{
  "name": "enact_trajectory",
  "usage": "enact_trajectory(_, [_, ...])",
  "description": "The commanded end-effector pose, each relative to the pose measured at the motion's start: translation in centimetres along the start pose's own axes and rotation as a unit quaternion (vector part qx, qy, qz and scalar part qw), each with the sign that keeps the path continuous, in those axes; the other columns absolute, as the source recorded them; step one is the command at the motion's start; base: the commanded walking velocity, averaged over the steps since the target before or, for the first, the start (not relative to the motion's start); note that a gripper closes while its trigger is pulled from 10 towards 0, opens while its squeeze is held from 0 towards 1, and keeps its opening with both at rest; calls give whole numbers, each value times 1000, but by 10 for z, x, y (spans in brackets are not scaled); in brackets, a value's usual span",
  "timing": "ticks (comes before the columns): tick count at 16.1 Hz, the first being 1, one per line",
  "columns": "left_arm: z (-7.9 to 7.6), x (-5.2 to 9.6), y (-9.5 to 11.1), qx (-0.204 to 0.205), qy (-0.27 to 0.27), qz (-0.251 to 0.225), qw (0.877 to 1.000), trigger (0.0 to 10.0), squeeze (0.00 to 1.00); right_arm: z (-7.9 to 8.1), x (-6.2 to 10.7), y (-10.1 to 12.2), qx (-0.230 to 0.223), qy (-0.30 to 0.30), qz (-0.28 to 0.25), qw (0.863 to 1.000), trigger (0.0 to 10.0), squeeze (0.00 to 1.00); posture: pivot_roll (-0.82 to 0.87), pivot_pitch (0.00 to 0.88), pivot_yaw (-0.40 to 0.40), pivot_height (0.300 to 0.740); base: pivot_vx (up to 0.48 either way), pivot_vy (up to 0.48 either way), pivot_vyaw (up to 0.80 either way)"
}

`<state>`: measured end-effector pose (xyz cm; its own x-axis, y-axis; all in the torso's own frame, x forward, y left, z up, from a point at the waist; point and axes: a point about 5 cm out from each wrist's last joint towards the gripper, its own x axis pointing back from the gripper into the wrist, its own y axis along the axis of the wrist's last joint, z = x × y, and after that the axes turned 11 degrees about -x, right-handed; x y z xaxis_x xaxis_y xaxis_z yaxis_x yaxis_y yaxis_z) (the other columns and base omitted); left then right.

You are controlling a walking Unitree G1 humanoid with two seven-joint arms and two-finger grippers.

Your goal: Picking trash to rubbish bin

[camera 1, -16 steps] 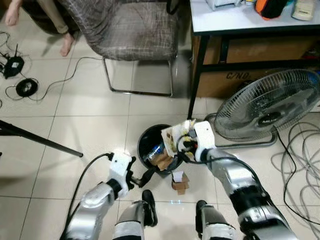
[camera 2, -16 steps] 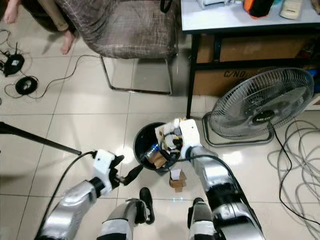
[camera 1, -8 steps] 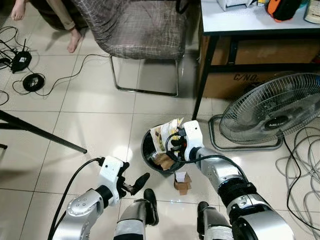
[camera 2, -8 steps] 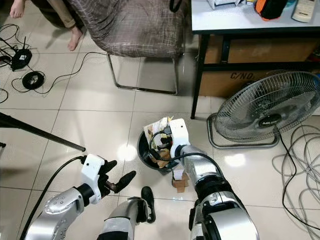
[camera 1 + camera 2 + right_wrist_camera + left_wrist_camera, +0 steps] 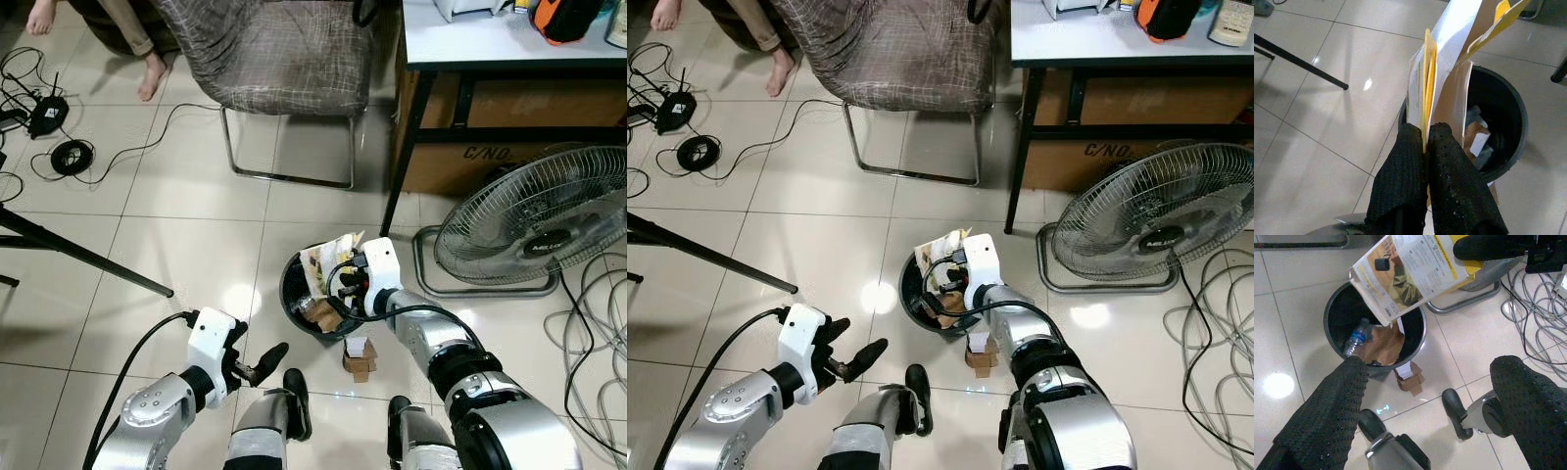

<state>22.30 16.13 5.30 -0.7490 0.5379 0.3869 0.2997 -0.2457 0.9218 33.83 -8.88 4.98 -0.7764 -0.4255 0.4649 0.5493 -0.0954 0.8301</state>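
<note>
Pinching a flattened carton (image 5: 1442, 73), the right gripper (image 5: 1425, 139) hangs over the bin (image 5: 1508, 112).

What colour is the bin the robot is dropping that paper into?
The bin is black, with a dark inside; it shows best in the left wrist view.

The printed paper pack (image 5: 328, 269) covers the far part of the black bin (image 5: 292, 294), hiding some of its contents. A person's legs are cut by the top edge. Small print on the pack is too fine to read. The fan (image 5: 544, 225) runs off the right edge.
</note>
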Motion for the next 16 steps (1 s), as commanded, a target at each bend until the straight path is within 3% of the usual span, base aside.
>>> enact_trajectory(1, [-1,6,-6,6,1,15,1000,10000,0,0,0,-7,-1,-2,9,1000,10000,0,20,327,138,740,0,0,0])
enact_trajectory(6, [-3,6,-7,10,-2,18,1000,10000,0,-6,1,-6,-2,-15,3,1000,10000,35,17,332,138,740,0,0,0])
enact_trajectory(7, [-3,6,-7,10,-2,18,1000,10000,0,-6,1,-6,-2,-16,2,1000,10000,384,17,332,138,740,0,0,0])
enact_trajectory(8, [-3,6,-7,11,-3,18,1000,10000,0,-7,1,-5,-4,-15,2,1000,10000,1000,16,333,137,740,0,0,0])
enact_trajectory(16, [-9,7,-10,15,-21,25,999,10000,0,-7,1,-3,-12,-10,-7,1000,10000,1000,13,337,137,740,0,0,0])
